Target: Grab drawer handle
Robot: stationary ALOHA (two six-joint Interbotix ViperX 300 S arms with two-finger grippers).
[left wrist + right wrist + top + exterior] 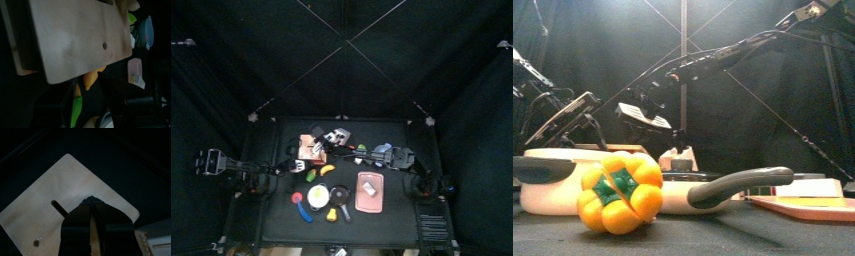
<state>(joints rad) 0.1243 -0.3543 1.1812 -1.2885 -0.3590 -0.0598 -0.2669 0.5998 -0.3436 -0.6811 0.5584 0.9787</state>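
Drawer [311, 137] near table's [398, 225] back edge; right gripper [91, 208] nearly closed at its top, left gripper wide open; handle apparently ungrasped.

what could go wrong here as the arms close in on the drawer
1. The right gripper hangs over the drawer top with its jaws nearly together beside a dark slot; if that slot is not the handle, they may close on nothing.
2. The left gripper stands open close beside the drawer, so a push could shift it.
3. A yellow pepper and a pan crowd the table, so a sweeping arm might knock them.
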